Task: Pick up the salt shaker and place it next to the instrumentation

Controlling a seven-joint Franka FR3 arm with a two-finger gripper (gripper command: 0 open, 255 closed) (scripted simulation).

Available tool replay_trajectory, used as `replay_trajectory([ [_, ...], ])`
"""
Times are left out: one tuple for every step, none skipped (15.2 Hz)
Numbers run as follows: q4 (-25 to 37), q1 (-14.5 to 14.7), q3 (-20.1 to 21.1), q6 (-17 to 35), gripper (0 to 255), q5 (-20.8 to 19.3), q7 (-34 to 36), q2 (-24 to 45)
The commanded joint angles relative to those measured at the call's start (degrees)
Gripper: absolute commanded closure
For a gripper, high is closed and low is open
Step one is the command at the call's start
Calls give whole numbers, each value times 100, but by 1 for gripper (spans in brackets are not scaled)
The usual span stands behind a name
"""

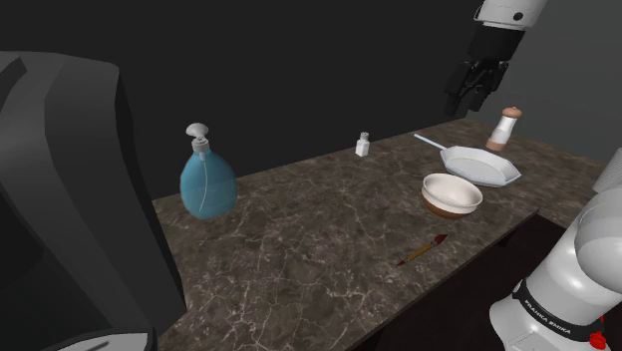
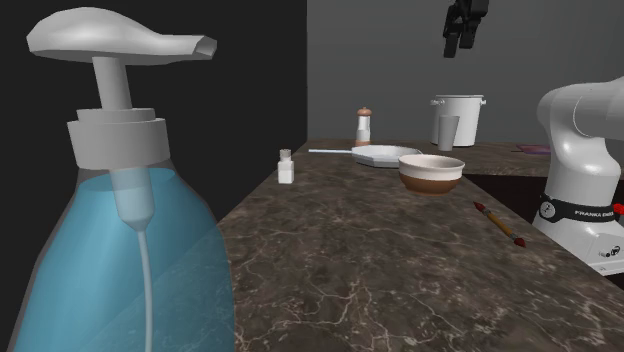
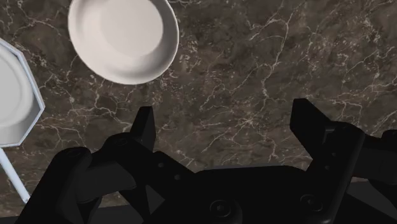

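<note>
Arm's up high. The claw (image 1: 470, 92) hangs well above the counter (image 1: 319, 239), over the end w/ the pan (image 1: 483, 165) and bowl (image 1: 452, 192). In the wrist view the claw (image 3: 226, 114) is spread wide: black fingers (image 3: 145, 121) well apart, nothing btwn them but bare dark marble far below. The white bowl (image 3: 124, 38) sits out past the fingertips, w/ the edge of the pan (image 3: 13, 95) just beside it.

The salt shaker (image 1: 363, 145) is small, white and upright, right at the counter's back edge. In the shoulder view it's btwn the soap bottle (image 1: 206, 179) and the pan, apart from both and nowhere near the claw. The second exterior view shows the shaker (image 2: 286, 167) alone near the wall-side edge, w/ the pan (image 2: 385, 156) further along.

The tool (image 1: 422, 249) is a thin stick, red w/ some yellow. It lies flat near the counter's front edge, near the bowl, and well apart from the shaker.

A taller mill (image 1: 508, 127) w/ a brown top stands upright just behind the pan. The second exterior view also has a white pot (image 2: 458, 115) w/ a cup (image 2: 447, 131) in front of it, on a far surface. The blue soap bottle (image 2: 120, 250) looms right up against that camera.
</note>
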Motion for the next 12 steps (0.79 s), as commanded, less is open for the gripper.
replay_trajectory([
  [0,0,0,0,0,0,0,0],
  [28,-12,-50,147,0,-31,-56,188],
  [64,-24,-100,290,0,-59,-112,381],
  [107,-34,-149,430,0,-84,-168,577],
  [159,-44,-197,565,0,-106,-223,777],
  [218,-51,-247,696,0,-127,-277,980],
  [285,-59,-295,823,0,-143,-331,1186],
  [359,-66,-341,944,0,-156,-386,1395],
  [441,-71,-388,1060,0,-166,-441,1606],
  [530,-76,-434,1171,0,-171,-496,1819],
  [627,-80,-479,1276,0,-174,-551,2034],
  [731,-84,-523,1375,0,-172,-607,2250],
])
